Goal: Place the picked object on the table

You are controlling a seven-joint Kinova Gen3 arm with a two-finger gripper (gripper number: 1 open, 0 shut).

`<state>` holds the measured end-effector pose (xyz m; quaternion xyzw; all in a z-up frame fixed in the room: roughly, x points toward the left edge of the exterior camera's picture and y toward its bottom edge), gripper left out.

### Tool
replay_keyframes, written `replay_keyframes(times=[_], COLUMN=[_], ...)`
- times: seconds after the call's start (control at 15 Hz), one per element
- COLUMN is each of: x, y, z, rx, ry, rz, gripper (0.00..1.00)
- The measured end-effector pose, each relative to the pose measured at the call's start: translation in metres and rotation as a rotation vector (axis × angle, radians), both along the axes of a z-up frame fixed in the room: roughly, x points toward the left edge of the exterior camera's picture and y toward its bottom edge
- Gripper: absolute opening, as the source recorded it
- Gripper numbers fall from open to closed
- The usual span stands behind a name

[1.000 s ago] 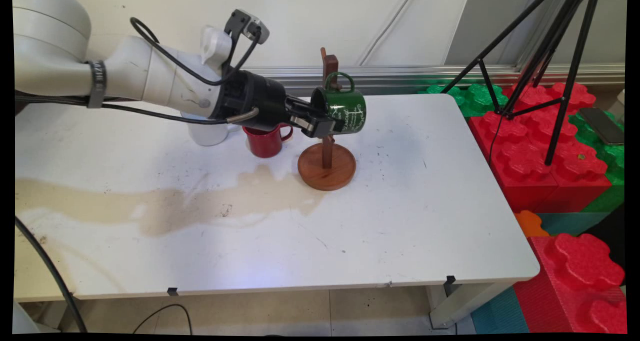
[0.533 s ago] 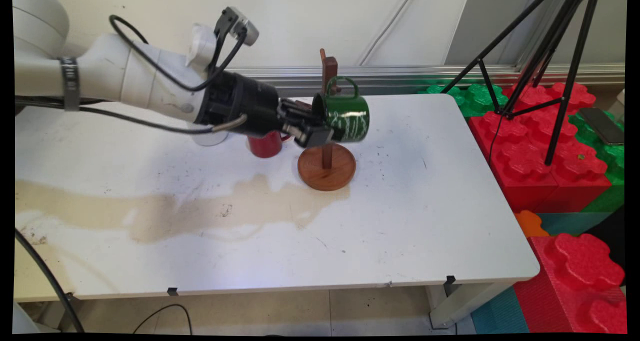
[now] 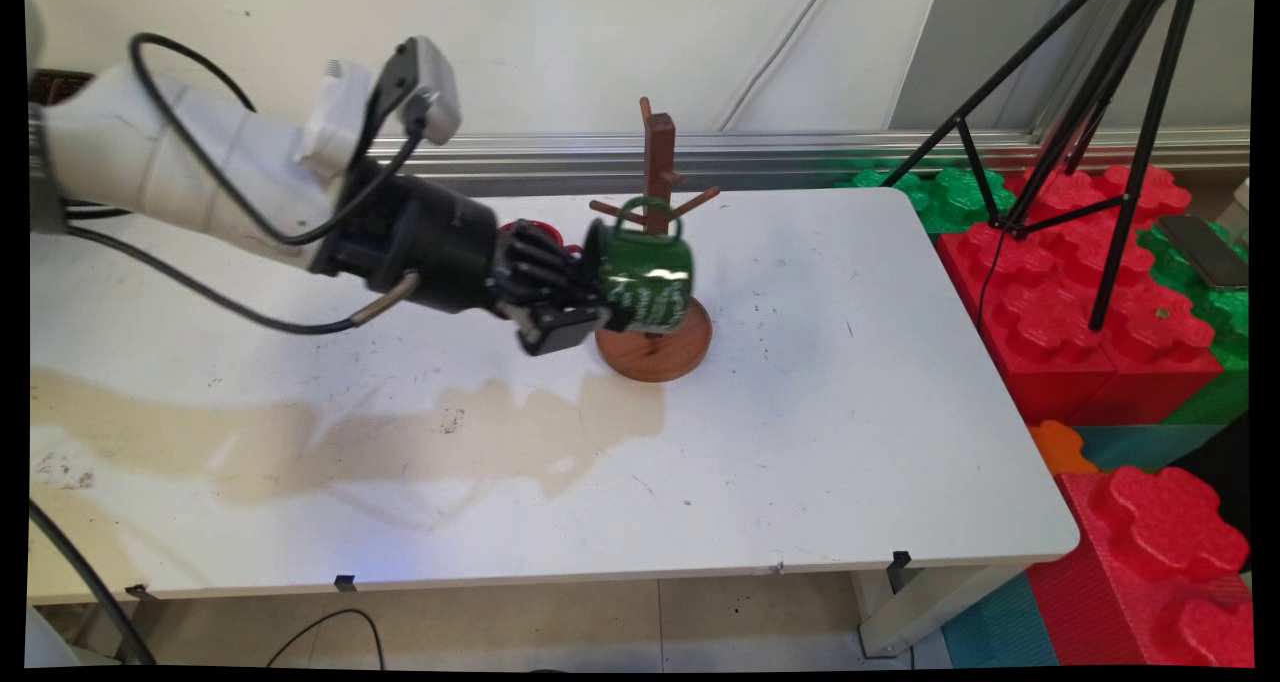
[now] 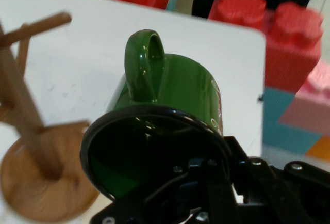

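My gripper (image 3: pixel 592 310) is shut on the rim of a green mug (image 3: pixel 645 280) with white lettering, held on its side with the handle up. The mug hangs in the air just in front of the wooden mug tree (image 3: pixel 657 177), clear of its pegs. In the hand view the green mug (image 4: pixel 170 110) fills the middle, its mouth facing the camera, with the gripper (image 4: pixel 206 180) clamped on its lower rim. The mug tree (image 4: pixel 31 131) stands to the left there. A red mug (image 3: pixel 530 230) peeks out behind the arm.
The mug tree's round base (image 3: pixel 655 347) sits mid-table. The arm's brownish shadow (image 3: pixel 380 442) spreads across the table's left half. Red and green foam blocks (image 3: pixel 1090 292) and a black tripod (image 3: pixel 1090 112) stand off the right edge.
The arm has pulled back toward the near left, carrying the green mug off the tree's peg. The mug now hangs in front of the post.
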<state>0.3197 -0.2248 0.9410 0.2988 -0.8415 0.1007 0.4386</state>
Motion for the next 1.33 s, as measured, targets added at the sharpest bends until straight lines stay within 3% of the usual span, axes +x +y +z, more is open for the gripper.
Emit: replay_keyframes(times=[0.47, 0.8, 1.0, 1.13, 1.33], x=[0.041, 0.078, 0.090, 0.107, 0.114], y=[0.011, 0.007, -0.001, -0.004, -0.015], z=[0.013, 0.004, 0.001, -0.002, -0.007], rx=[-0.023, 0.043, 0.066, 0.103, 0.137], ry=[-0.238, -0.449, -0.535, -0.648, -0.745], rz=[0.049, 0.073, 0.075, 0.088, 0.108], gripper=[0.00, 0.00, 0.00, 0.00, 0.00])
